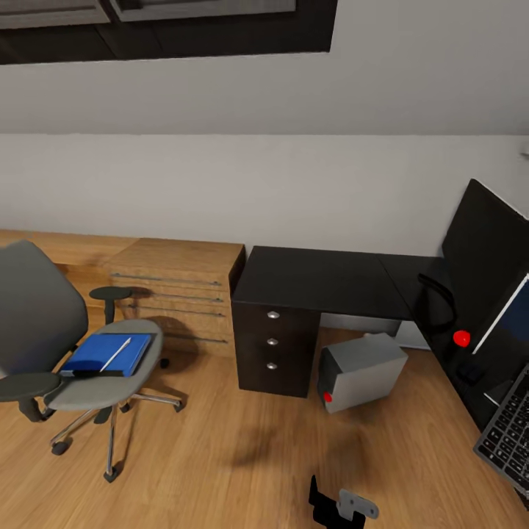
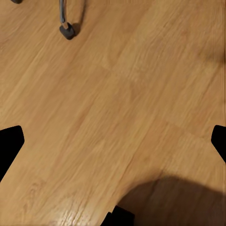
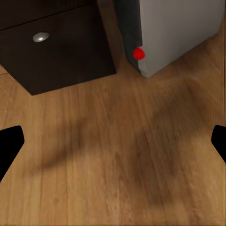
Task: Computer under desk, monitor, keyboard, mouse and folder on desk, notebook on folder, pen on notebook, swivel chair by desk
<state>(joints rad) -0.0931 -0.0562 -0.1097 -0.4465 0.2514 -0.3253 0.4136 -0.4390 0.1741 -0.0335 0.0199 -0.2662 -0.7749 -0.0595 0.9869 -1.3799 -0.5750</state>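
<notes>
Head view: high, looks forward and down over room toward wall; takes in chair (image 1: 70, 345), desk (image 1: 323, 283), computer (image 1: 361, 371), wood floor (image 1: 235, 455).
Left wrist view: near floor (image 2: 113, 103), faces down; chair caster (image 2: 67, 31) at frame edge.
Right wrist view: low, close, faces desk drawer (image 3: 52, 47) and computer (image 3: 179, 28).
Shared: head and right wrist both show drawers, computer; head and left wrist share chair base, floor.

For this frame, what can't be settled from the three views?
- Black flat monitor: head view, cut off by the right edge.
- Grey-framed black-key keyboard: same edge crops it.
- Thin grey notebook: can't be made out on the bright blue folder under the white pen.
- Small black mouse: cannot be identified.
</notes>
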